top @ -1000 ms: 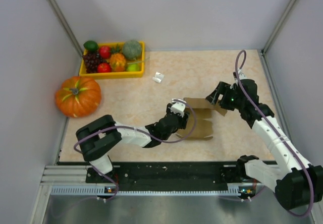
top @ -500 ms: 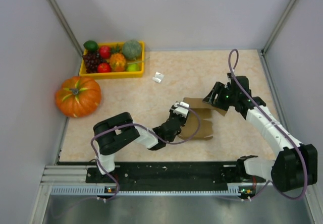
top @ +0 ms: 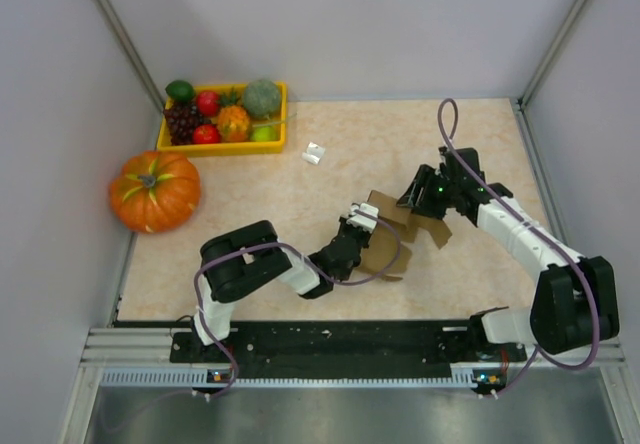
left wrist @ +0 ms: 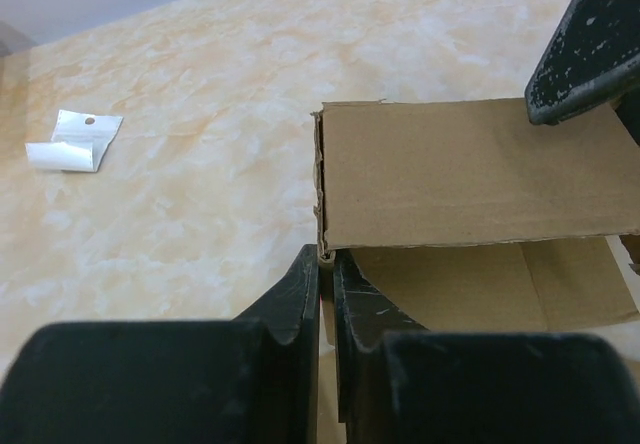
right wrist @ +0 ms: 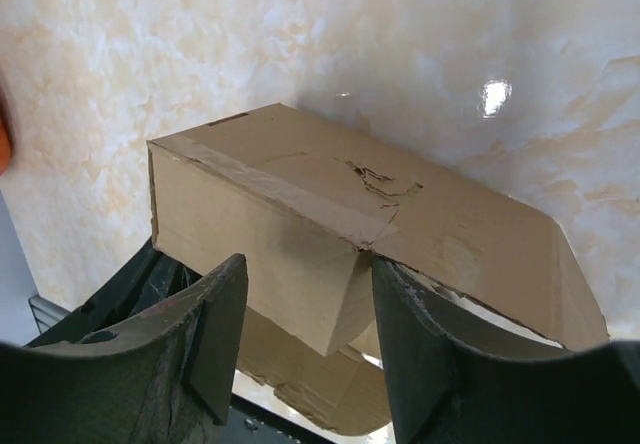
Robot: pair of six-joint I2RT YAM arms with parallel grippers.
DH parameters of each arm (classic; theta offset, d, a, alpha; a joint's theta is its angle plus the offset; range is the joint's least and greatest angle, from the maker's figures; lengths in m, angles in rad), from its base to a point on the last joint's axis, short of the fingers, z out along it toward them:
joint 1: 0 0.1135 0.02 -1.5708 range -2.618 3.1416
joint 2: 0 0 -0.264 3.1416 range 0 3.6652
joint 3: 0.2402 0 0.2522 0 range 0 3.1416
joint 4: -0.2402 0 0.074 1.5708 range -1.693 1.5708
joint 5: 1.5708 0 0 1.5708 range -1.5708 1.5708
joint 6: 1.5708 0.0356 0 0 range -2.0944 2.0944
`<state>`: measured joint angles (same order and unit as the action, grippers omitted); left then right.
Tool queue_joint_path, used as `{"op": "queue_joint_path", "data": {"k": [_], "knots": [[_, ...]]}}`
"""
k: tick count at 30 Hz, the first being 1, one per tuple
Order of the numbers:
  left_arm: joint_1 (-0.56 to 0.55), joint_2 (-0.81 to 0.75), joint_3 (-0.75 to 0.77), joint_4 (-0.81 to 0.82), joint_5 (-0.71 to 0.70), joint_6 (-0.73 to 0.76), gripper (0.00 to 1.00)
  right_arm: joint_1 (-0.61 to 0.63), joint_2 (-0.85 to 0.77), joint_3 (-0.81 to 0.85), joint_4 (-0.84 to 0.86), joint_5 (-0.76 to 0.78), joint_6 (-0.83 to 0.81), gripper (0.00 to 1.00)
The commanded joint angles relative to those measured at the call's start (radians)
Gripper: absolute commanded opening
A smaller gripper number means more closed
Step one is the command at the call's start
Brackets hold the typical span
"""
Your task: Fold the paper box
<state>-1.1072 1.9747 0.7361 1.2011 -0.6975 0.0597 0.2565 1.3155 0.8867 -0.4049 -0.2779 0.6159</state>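
Marbled tabletop; left claw pinching paper box edge, right claw spread astride.

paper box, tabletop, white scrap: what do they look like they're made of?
paper box: brown kraft cardboard, matte; ragged fibrous edge, torn surface layer.
tabletop: beige marble pattern, probably laminate; glossy, shows a glare spot.
white scrap: likely thin paper or plastic; folded, with a punched hole.

Paper box sitting mid-tabletop. Left gripper touching its 9 o'clock edge, right gripper at 1 o'clock. Tag lying at 11 o'clock, tray at 10 o'clock, pumpkin at 9 o'clock.
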Motion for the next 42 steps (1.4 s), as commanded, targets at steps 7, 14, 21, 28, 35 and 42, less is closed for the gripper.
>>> {"op": "queue_joint_path", "data": {"k": [7,14,21,28,35,42], "knots": [[-0.013,0.000,0.043,0.052,-0.108,0.020,0.00,0.015,-0.055,-0.083,0.185,-0.096,0.189,0.54],[-0.023,-0.028,0.040,0.009,-0.155,-0.038,0.00,0.015,-0.108,-0.232,0.490,-0.127,0.438,0.46],[-0.031,-0.062,0.023,-0.031,-0.186,-0.098,0.00,0.012,-0.059,-0.348,0.854,-0.161,0.554,0.00],[-0.029,-0.135,-0.009,-0.116,-0.253,-0.230,0.00,0.007,-0.006,-0.295,0.837,-0.262,0.457,0.00],[-0.031,-0.197,-0.012,-0.239,-0.324,-0.290,0.00,0.029,-0.215,-0.233,0.299,-0.090,0.027,0.72],[-0.029,-0.280,0.003,-0.486,-0.346,-0.437,0.00,0.072,-0.544,-0.537,0.466,-0.031,-0.076,0.72]]}}
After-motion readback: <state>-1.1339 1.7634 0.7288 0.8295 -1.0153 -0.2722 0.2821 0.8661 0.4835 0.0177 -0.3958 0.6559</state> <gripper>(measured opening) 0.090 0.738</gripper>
